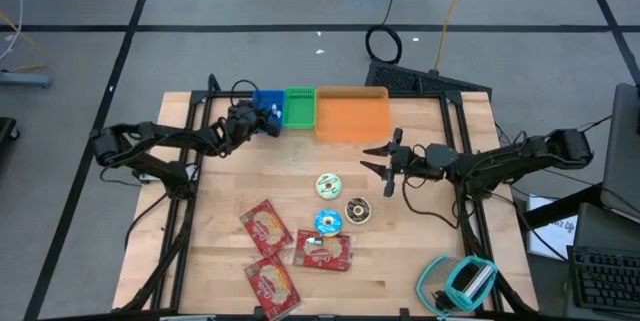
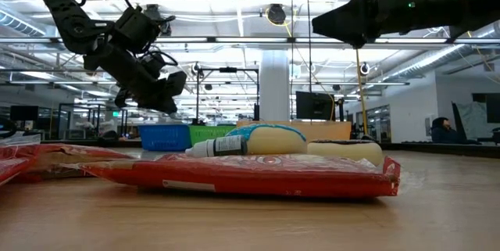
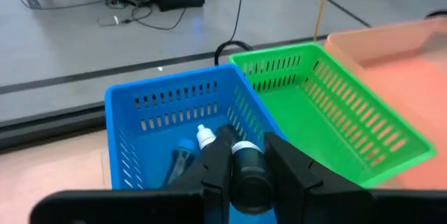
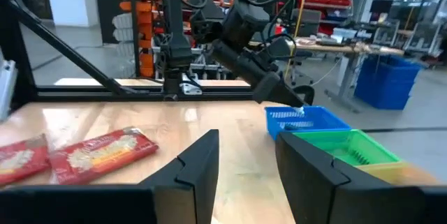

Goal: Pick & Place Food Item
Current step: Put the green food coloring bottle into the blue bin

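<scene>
My left gripper [image 3: 248,147] hangs over the blue basket [image 3: 160,105] at the table's far edge, shut on a dark bottle [image 3: 246,172] with a white tip. A bluish tube [image 3: 181,158] lies inside that basket. A green basket [image 1: 300,106] and an orange tray [image 1: 352,113] stand to its right. My right gripper [image 1: 380,157] hovers open near the tray's front right corner, with nothing between its fingers [image 4: 199,161]. On the table lie three red packets [image 1: 266,226] and three round food items [image 1: 329,186]. My left gripper pinches the dark bottle's body [image 3: 248,182] between its two fingers. The bottle lies along the fingers, its white tip [image 3: 204,137] pointing ahead and slightly down. The fingers slant down from the table's left side. The bottle is lifted clear, above the blue basket's inside.
A teal roll-like object [image 1: 462,281] lies at the table's near right corner. Black frame rails [image 1: 190,176] run along both table sides. Bare wood lies between the baskets and the food items. Cables and a keyboard [image 1: 605,271] lie beyond the table's right edge.
</scene>
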`<state>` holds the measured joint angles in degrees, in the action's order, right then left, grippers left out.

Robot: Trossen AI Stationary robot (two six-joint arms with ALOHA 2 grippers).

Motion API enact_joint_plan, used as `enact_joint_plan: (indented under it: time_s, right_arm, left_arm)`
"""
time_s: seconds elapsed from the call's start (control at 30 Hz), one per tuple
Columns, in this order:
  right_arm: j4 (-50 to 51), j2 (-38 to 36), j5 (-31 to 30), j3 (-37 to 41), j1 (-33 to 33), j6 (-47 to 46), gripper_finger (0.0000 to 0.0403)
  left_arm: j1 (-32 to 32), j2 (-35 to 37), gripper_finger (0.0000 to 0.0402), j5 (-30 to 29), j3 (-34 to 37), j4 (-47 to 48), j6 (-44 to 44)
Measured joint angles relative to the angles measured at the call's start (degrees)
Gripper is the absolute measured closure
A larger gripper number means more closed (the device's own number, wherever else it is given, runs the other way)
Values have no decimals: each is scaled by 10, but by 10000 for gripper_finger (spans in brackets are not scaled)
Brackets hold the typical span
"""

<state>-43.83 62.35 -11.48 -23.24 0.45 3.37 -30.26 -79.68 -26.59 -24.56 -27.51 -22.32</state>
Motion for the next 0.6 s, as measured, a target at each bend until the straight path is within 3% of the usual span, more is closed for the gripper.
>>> enact_joint_plan:
  time_s: [0.37, 0.6]
  right_arm:
    - [4, 14, -2, 0, -1, -26, 273]
    - [7, 20, -2, 0, -1, -23, 273]
  left_arm:
    - [0, -47, 327, 16, 0, 5, -33]
    - [0, -51, 274, -2, 0, 2, -76]
